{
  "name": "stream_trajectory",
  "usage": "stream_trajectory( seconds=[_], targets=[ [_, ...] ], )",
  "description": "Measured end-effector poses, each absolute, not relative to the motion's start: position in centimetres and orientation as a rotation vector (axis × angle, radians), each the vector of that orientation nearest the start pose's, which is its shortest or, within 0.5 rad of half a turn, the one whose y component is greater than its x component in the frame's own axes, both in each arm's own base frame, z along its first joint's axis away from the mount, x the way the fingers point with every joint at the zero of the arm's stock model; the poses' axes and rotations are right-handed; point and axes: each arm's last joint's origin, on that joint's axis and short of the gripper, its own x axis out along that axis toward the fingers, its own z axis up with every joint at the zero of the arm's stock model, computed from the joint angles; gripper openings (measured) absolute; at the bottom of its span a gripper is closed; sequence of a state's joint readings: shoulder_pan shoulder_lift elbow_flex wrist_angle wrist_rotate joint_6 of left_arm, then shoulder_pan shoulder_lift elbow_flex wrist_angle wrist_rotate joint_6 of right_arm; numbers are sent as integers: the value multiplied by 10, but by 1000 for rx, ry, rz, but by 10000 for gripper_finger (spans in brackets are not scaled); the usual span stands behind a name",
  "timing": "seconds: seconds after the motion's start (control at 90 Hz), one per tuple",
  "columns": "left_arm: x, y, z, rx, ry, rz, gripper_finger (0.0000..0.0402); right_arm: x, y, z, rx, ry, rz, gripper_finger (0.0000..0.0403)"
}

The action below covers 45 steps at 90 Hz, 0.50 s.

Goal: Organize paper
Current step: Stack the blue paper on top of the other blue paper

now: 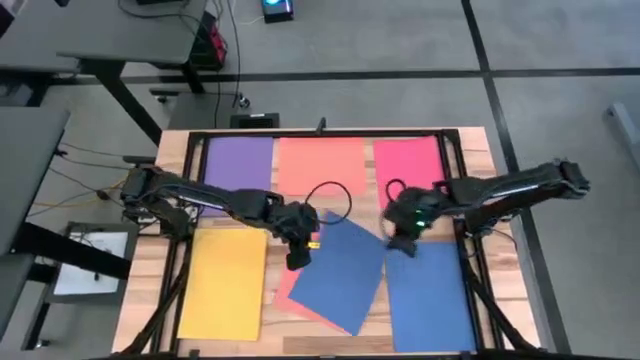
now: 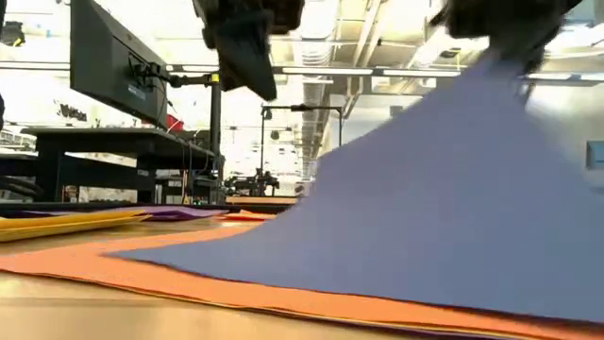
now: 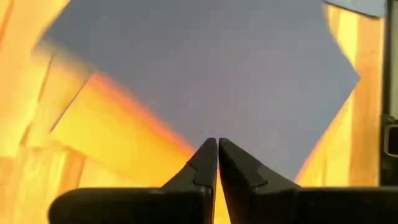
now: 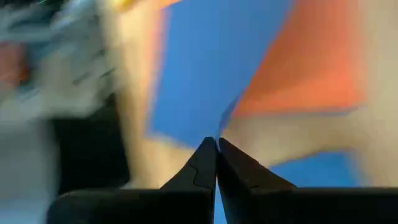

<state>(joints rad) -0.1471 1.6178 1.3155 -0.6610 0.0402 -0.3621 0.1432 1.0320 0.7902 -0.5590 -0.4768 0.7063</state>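
The right claw [image 1: 402, 243] is clamped on a corner of the tilted blue sheet [image 1: 342, 270]; the right wrist view shows its two fingers pressed together with the sheet's edge caught at their tips. In the low view that sheet rises from the desk [image 1: 478, 150] toward this claw, its raised corner lifted clear while its lower part rests on a salmon-orange sheet [image 2: 189, 283].

The left claw [image 1: 300, 255] hangs just above the opposite edge of the same tilted blue sheet. Its fingers [image 3: 205, 165] are together and hold nothing; the blue sheet lies ahead of the tips, with orange showing beneath it.

Other sheets, placed from the claws:
- A second blue sheet [image 1: 428, 295] lies flat just below the right claw, toward the desk's near edge.
- A yellow sheet [image 1: 222, 280] lies flat beside the left claw, on its outer side.
- Beyond both claws, along the far edge, a purple sheet [image 1: 238, 165], another salmon-orange sheet [image 1: 320, 165] and a pink-red sheet [image 1: 405, 160] lie side by side.
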Motion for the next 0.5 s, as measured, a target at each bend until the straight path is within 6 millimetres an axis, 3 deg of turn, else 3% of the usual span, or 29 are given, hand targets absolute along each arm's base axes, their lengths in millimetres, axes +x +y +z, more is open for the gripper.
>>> stream_trajectory(
  seconds=[0.122, 0.289, 0.378, 0.5],
  targets=[
    [325, -49, 287, -274, 953, -6, 0, 172, 50, 265, 835, 1148, 372, 0],
    [322, -48, 290, -246, 938, 27, 0, 146, 45, 242, 655, 1464, 81, 0],
    [324, -48, 288, -244, 939, 32, 0, 141, 44, 235, 523, 1556, -8, 0],
    [326, -48, 283, -230, 957, 30, 0, 145, 51, 230, 393, 1590, 113, 0]
  ],
)
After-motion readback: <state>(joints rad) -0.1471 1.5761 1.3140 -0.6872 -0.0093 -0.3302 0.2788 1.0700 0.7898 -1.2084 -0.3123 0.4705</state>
